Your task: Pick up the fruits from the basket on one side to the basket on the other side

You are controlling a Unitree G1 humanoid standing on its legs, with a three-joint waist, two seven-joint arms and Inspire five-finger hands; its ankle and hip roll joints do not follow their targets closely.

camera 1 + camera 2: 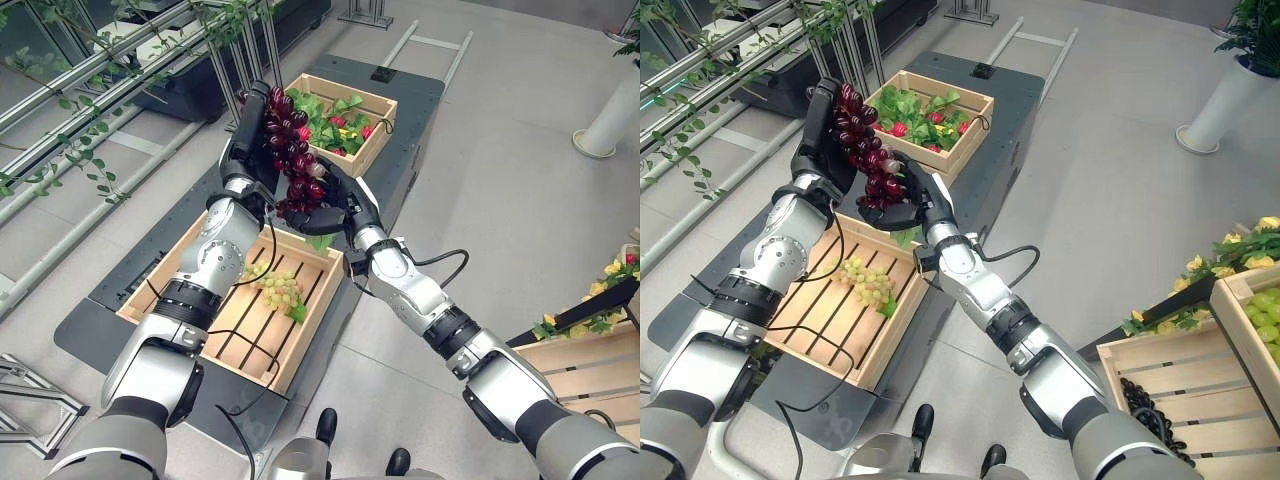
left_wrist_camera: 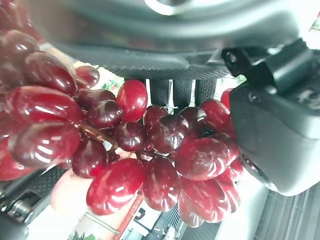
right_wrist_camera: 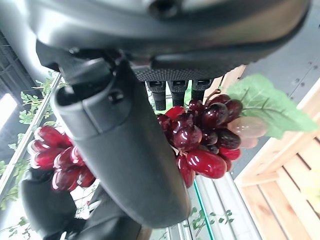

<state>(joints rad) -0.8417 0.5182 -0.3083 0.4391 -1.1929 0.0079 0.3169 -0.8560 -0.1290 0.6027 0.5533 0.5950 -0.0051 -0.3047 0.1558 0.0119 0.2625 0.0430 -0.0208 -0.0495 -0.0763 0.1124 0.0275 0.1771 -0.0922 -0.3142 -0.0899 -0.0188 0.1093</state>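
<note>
Much of my left hand [image 1: 248,135] is hidden behind the bunch of red grapes [image 1: 292,150], so from the head views I see only its dark back and fingers running up along the bunch's 9 o'clock side; in my left wrist view the grapes [image 2: 150,155] lie right against the palm, with fingers showing past them, though how far these curl round the fruit I cannot tell. My right hand [image 1: 921,197] sits at the bunch's lower end, at about 5 o'clock of it, cupped beneath with fingers and thumb curled up round the lowest grapes; my right wrist view shows that end of the bunch [image 3: 200,137] against the fingers, a green leaf [image 3: 270,102] sticking out beside it. The bunch hangs in the air between the two crates, touching neither. At 6 o'clock from it is the near wooden crate [image 1: 180,262], its slatted floor holding a bunch of green grapes [image 1: 278,288], partly covered by my left forearm. At about 2 o'clock is the far wooden crate [image 1: 375,100], filled with green leaves and small red fruits [image 1: 337,121] I cannot make out clearly.
</note>
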